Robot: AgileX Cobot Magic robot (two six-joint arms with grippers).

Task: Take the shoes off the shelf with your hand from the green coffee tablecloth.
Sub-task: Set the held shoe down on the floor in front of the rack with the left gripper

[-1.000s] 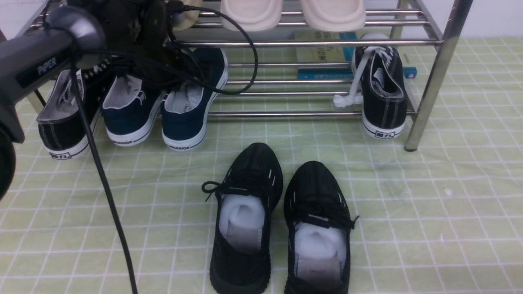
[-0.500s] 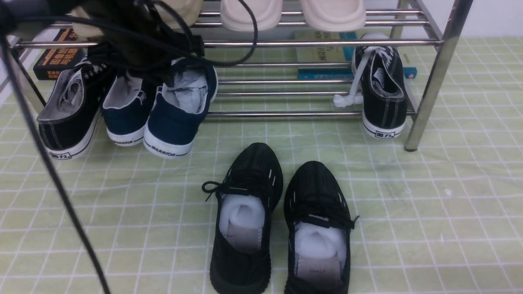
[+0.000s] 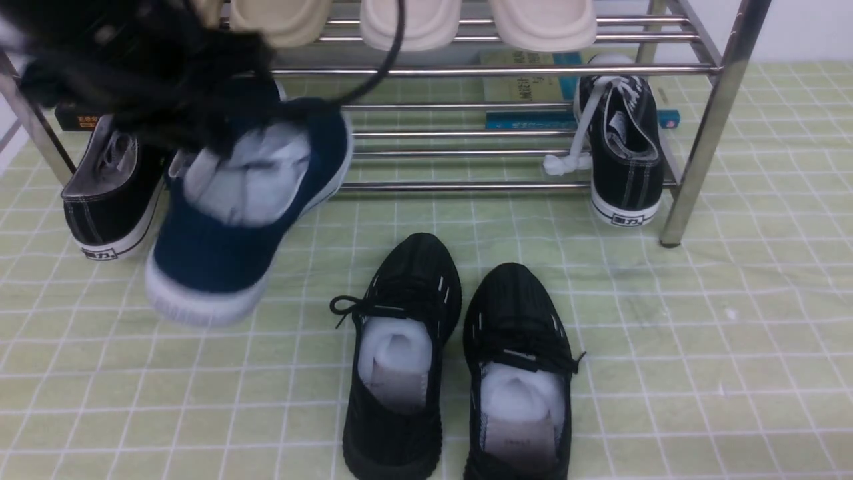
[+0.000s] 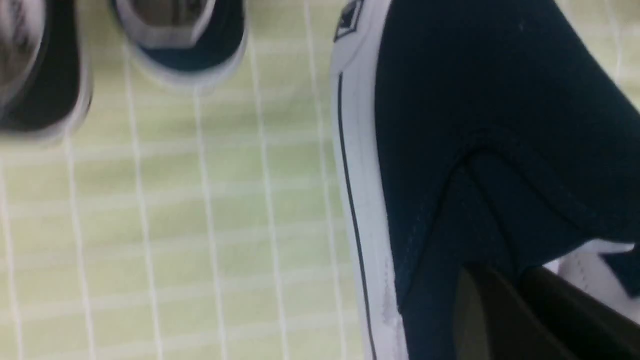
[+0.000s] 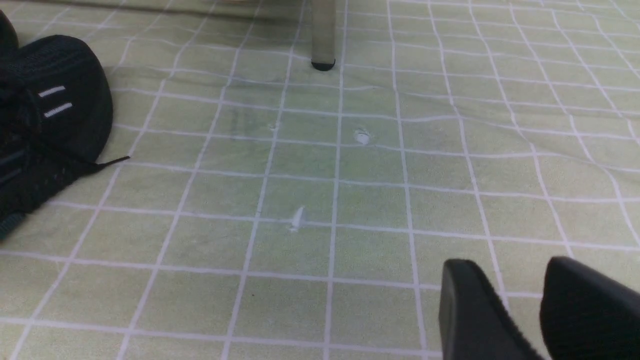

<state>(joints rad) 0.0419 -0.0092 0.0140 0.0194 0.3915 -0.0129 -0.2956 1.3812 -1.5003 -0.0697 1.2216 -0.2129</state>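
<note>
Front view, navy shoe [image 3: 220,253] blurred, sneaker [image 3: 626,167] heel 回力

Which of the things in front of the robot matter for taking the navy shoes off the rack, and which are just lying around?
Job in hand: lifted navy slip-on, second navy slip-on, chrome shelf, green tablecloth, left gripper holding the lifted one.

Lying about: black knit sneakers, black lace-up sneakers, beige slippers, books.

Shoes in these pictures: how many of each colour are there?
Navy blue canvas slip-ons with white soles: 2
Black lace-up canvas sneakers with white soles: 2
All-black knit sneakers: 2
Cream rounded slippers: 4 showing
Total: 10
</note>
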